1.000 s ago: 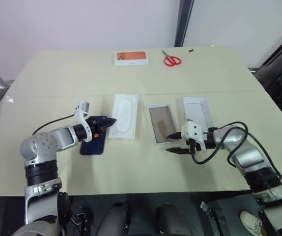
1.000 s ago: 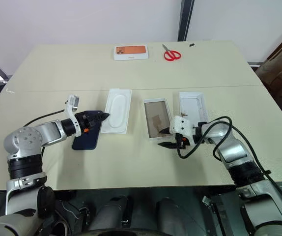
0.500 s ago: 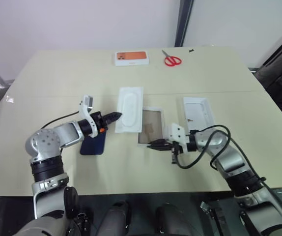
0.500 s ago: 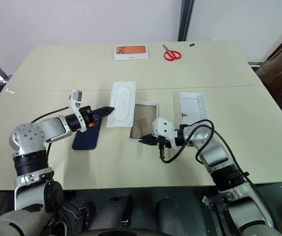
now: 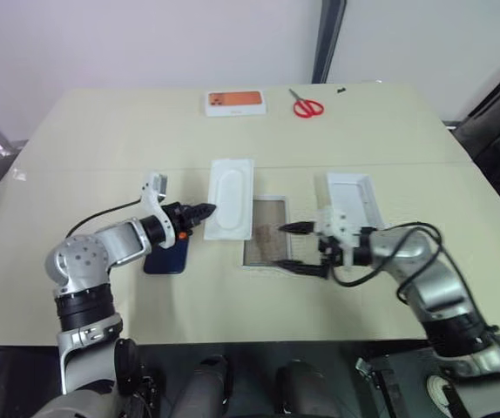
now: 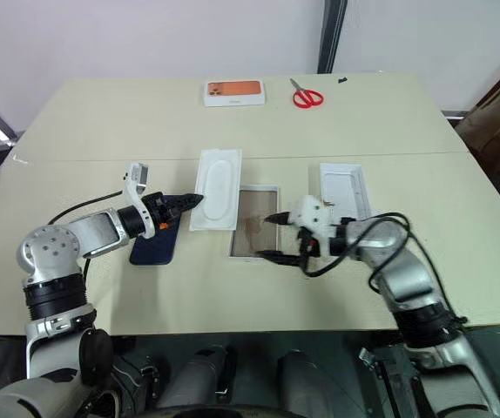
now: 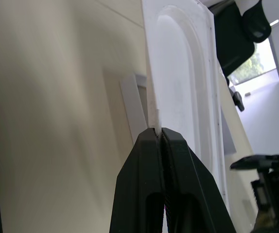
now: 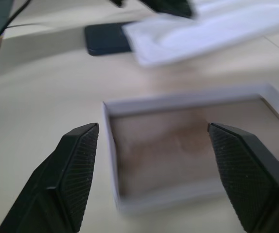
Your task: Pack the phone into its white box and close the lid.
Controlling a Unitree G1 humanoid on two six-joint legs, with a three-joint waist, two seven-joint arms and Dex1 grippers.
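We read this as box prep, phone not packed yet. Our left gripper [image 5: 205, 210] is pinched shut on the edge of the white insert [image 5: 231, 197], which is held up just left of the white box [image 5: 267, 240] mid-table. Our right gripper [image 5: 304, 249] stands wide open at the box's right rim, holding nothing. The phone [image 5: 168, 253] lies flat near the table's left-front, under our left arm. The lid [image 5: 352, 199] sits right of the box. Next we need the insert set in the box, then the phone gripped.
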